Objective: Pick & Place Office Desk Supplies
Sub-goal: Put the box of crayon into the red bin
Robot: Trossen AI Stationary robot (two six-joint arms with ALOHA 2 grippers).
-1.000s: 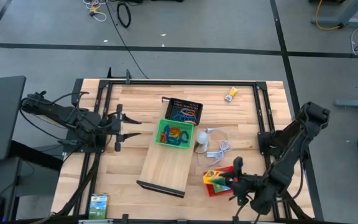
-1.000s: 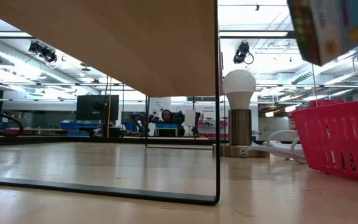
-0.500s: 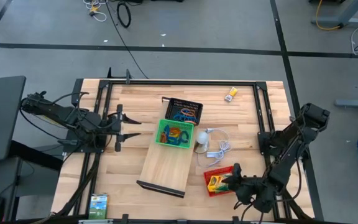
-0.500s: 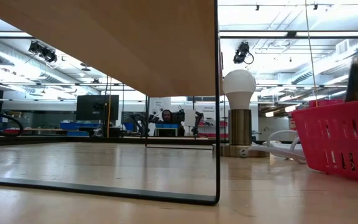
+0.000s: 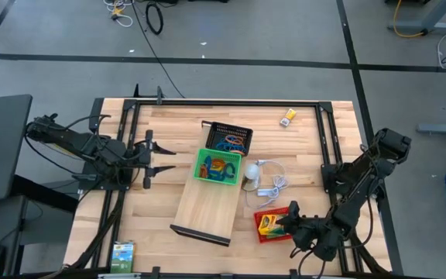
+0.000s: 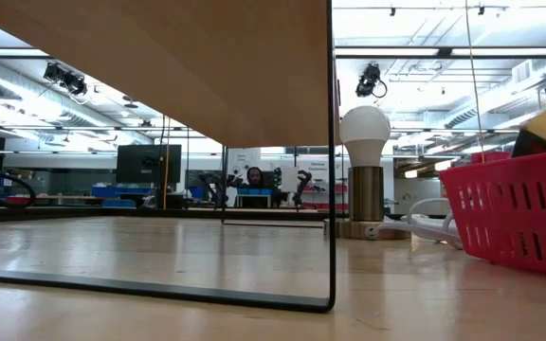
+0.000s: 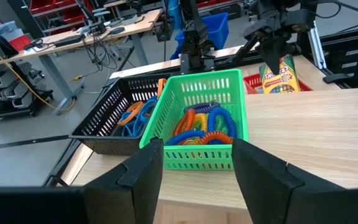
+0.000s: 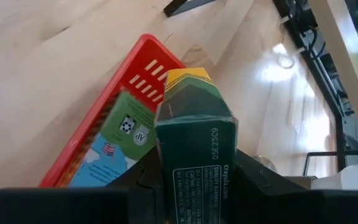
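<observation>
Right gripper (image 5: 293, 222): seen near the worktop's front right corner, at the red tray; its fingers are closed on a crayon box (image 8: 194, 140), which is gripped by its two sides.

Left gripper (image 5: 147, 160): held above the worktop's left side, well apart from the trays; its jaws stand open and nothing is held between them.

Crayon box: a green card box with a yellow peaked top and small white print on the face turned to the wrist camera; in the high view it is seen lying over the red tray, its yellow and green face up.

Red tray (image 5: 262, 233): a slotted plastic basket with straight walls, standing close to the front edge, right of the board; a second flat printed card (image 8: 114, 149), green and pale blue, is seen leaning inside it.

Green tray (image 5: 200, 167): a slotted plastic basket set on the far end of the wooden board (image 5: 205, 208); blue, orange and purple coiled loops (image 7: 204, 126) are heaped in it.

Black tray (image 5: 216, 129): a mesh basket just behind the green one, with blue and orange loops inside.

Other boxes: a small yellow one (image 5: 287, 118) lies near the far right corner; a green one (image 5: 121, 253) lies at the front left edge.

Light bulb (image 6: 364, 134): white and round, standing beside the green tray.
</observation>
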